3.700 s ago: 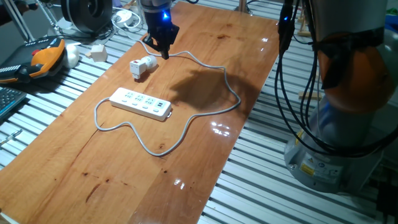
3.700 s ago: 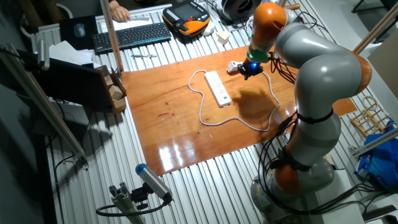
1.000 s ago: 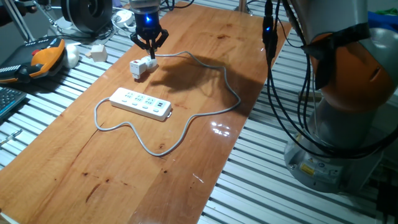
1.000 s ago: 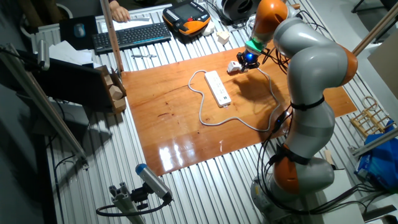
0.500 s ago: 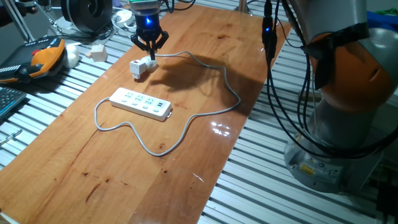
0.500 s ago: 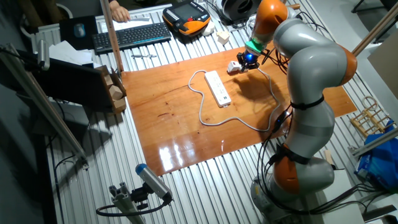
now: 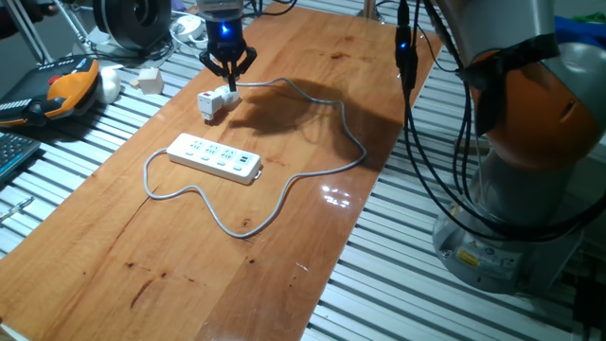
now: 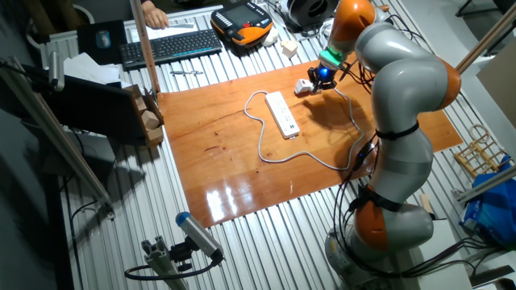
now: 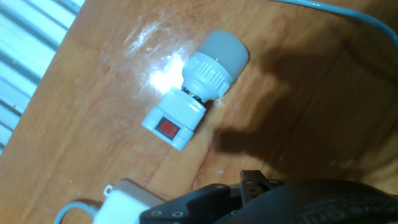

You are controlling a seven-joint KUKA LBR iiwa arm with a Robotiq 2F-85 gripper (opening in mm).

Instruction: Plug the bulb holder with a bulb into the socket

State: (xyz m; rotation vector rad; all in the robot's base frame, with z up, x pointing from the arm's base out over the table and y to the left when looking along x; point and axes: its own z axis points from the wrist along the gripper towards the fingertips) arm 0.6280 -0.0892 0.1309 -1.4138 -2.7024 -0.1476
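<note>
The bulb holder lies on its side on the wooden table, a small white block with a red mark, left of the cable. In the hand view its red face points up and the bulb sticks out to the upper right. My gripper hangs shut just above and right of it, holding nothing; it also shows in the other fixed view. The socket is a long white power strip lying flat nearer the table's middle, apart from the holder, and its grey cable loops around.
A plain whitish cube and an orange-black pendant lie on the metal bench left of the table. A keyboard lies further off. The robot's base stands right of the table edge.
Since 3.7 s ago my gripper has moved left from over the cable to above the bulb holder, and its fingers have stayed shut. Over the last second nothing visibly moved.
</note>
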